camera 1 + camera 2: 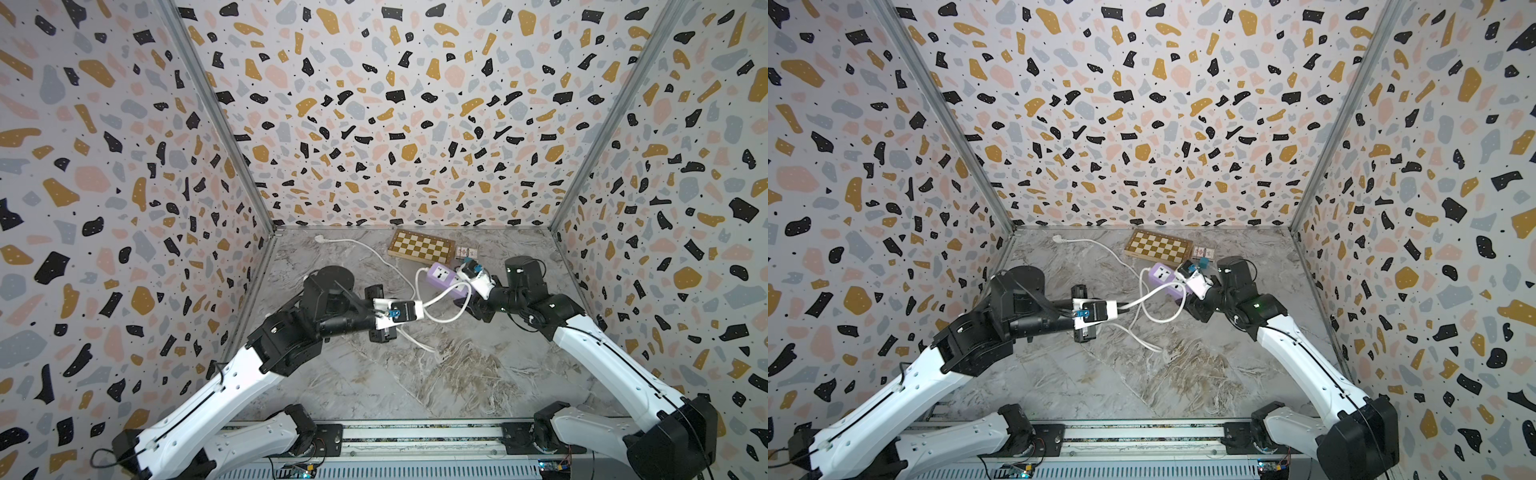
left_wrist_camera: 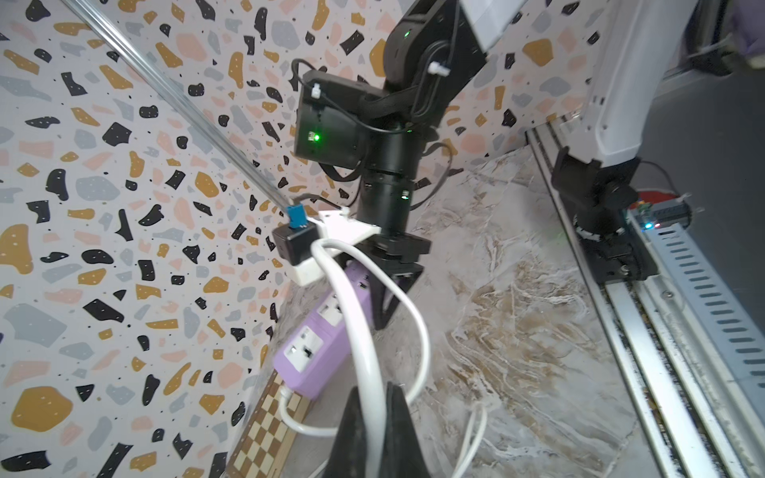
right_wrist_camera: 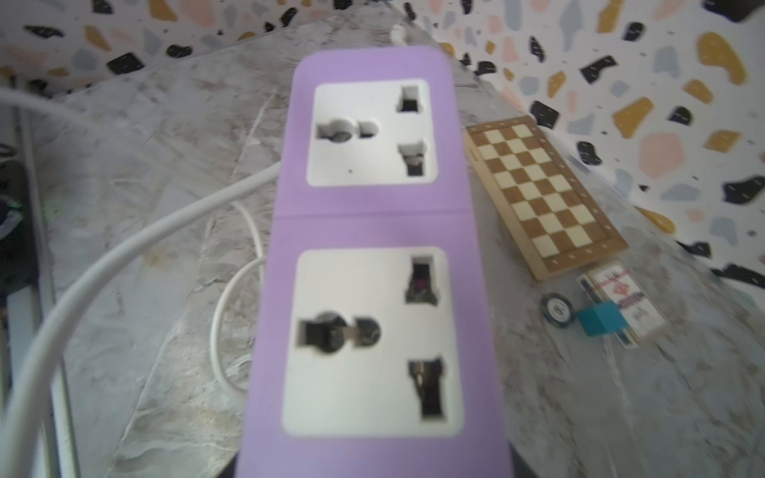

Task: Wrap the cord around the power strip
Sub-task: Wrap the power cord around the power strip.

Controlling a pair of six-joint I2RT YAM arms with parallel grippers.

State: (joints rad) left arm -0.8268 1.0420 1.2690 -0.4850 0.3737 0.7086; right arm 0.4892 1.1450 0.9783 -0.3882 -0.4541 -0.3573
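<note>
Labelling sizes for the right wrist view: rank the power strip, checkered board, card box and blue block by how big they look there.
1. power strip, by far, though it is nearest the camera
2. checkered board
3. card box, partly covered
4. blue block
</note>
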